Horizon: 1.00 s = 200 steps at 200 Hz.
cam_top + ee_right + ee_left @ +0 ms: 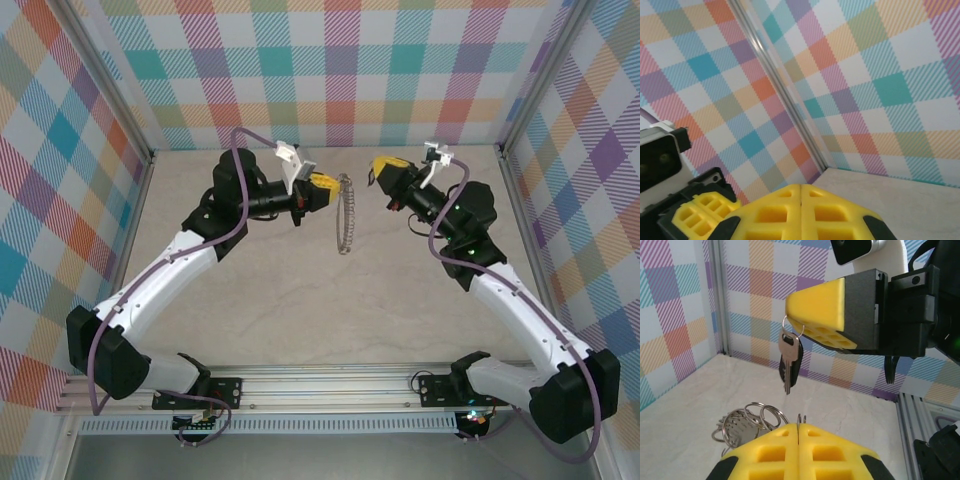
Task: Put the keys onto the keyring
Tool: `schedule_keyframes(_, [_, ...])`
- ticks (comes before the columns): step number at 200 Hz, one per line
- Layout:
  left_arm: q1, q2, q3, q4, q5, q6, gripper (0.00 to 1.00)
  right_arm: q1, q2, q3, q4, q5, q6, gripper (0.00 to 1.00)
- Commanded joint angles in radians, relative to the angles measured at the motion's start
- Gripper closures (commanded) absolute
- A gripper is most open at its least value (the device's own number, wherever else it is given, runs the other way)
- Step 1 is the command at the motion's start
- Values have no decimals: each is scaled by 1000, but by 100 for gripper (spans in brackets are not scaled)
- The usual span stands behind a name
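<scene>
Plaid walls (340,60) in pastel checks close in three sides of a pale, marbled table (300,310). My two white and black arms reach in from the near edge and bend towards each other, the left arm (170,270) and the right arm (520,310).

My left gripper (325,187) and my right gripper (380,168) face each other near the back of the table, apart, with yellow fingertips.

From above, the hoop (342,220) sits between them. It is thin, silvery and bumpy-edged, seen almost edge-on, and it touches my left fingertips. In the left wrist view my left gripper (798,432) is pressed closed, with a thin wire of the hoop nipped in the seam.

Just left of those fingers, low down, is the hoop itself, its rings (747,422) seen end-on. It hangs from my left gripper, clear of the table.

Opposite, my right gripper (795,315) is closed on a tiny loop. The key (789,362) dangles from it, silver blade down with a dark piece behind it, well above the table and apart from the hoop. In the right wrist view its yellow fingers (770,210) meet with no gap.
</scene>
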<state>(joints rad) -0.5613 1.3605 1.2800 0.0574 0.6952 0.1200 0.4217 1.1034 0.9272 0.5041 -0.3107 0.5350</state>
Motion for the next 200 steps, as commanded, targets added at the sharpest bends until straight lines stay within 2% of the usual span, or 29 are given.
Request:
schedule_keyframes(1, [-11,-55,-14,108,-4,34,100,-4,-7,-34,164,-70,51,100])
schedule_keyframes(64, [-11,-47,-32,195,-4,-19,100,-5,-46,-123,241,-122,110,100])
schedule_keyframes(108, [-11,-31,-16,209,41,-60,100,-4,-53,-152,297,-117,142,100])
schedule_keyframes(200, [-17,17,12,231,89,-120,100,1,35,-132,422,-151,219,100])
